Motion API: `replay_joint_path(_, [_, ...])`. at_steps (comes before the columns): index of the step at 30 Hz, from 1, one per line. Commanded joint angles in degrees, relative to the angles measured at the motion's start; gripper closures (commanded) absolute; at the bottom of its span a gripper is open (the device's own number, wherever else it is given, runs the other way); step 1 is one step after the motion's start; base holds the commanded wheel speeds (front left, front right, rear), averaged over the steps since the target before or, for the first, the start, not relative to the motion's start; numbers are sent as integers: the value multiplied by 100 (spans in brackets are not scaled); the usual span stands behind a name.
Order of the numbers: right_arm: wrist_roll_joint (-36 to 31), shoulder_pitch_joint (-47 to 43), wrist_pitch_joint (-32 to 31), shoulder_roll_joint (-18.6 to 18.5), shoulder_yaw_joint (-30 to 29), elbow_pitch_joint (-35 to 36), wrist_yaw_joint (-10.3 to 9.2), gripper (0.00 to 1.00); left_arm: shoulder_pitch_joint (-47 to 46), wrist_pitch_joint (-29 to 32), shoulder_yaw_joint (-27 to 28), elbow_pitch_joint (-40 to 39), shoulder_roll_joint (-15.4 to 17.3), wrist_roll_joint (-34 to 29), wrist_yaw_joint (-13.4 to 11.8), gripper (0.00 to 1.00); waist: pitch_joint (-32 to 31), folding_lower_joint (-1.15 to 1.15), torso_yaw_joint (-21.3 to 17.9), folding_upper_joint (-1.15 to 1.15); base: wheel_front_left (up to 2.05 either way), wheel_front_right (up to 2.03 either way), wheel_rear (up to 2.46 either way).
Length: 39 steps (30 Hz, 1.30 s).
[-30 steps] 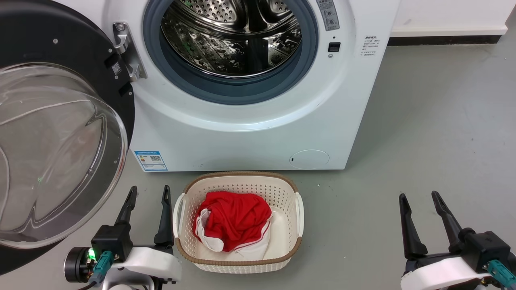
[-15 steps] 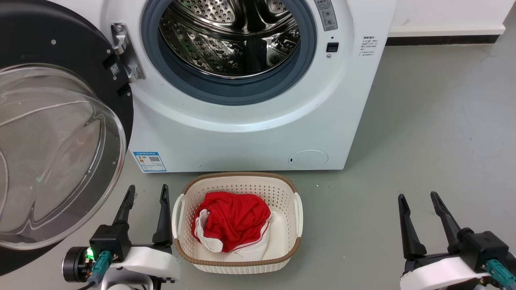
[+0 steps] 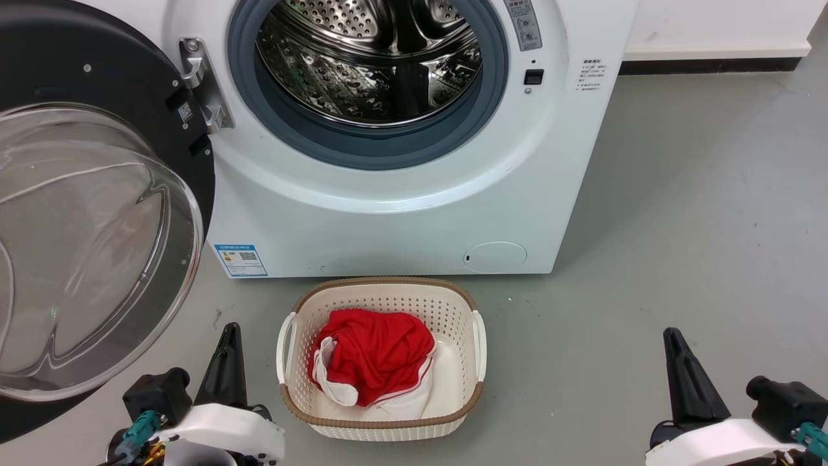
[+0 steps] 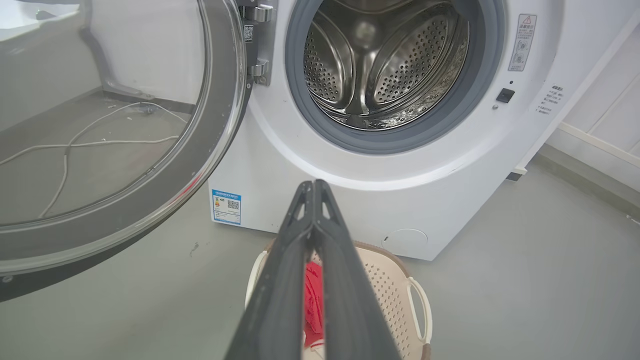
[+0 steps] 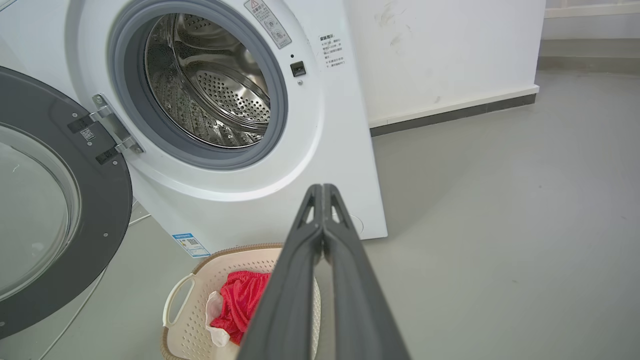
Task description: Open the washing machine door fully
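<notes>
Washing machine door [image 3: 97, 65] swung wide, left of the washing machine [image 3: 388, 213], hinge side. Left gripper [image 3: 228, 331] and right gripper [image 3: 673, 336] low before the machine, fingers closed, empty. Looks done; any extra nudge: push rim, not glass.

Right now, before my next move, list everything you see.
washer: 1, white, straight ahead
door: 1, black with clear glass, swung open at the washer's left
drum: 1, steel, inside the washer
gasket: 1, grey, ringing the drum
label: 1, blue, low left on the front
cap: 1, white, low right on the front
basket: 1, cream with brown rim, on the floor before the washer
garment: 1, red with white trim, in the basket
cable: at least 1, white, on the floor beyond the door glass
left gripper: 1, dark, shut, left of the basket
right gripper: 1, dark, shut, far right of the basket
</notes>
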<state>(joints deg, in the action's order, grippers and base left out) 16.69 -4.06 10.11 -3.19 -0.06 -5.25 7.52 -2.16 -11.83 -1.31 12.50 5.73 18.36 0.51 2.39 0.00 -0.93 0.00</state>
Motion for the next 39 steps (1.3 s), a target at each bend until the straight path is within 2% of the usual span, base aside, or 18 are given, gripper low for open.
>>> replay_joint_path(1, [325, 157, -34, -55, 2, 52, -1, 100, -144, 51, 50, -81, 3, 276, 43, 100, -3, 0, 1, 0, 0, 0, 0])
replay_joint_path(20, [2281, 394, -336, -141, -23, -179, -1, 100, -209, 482, 219, -49, -68, 2089, 211, 100, -39, 0, 16, 0, 0, 0, 0])
replay_joint_path(39, [3833, 583, -613, -176, -88, -361, -2, 100, -275, 858, 378, 3, -131, 3555, 352, 100, -76, 0, 32, 0, 0, 0, 0])
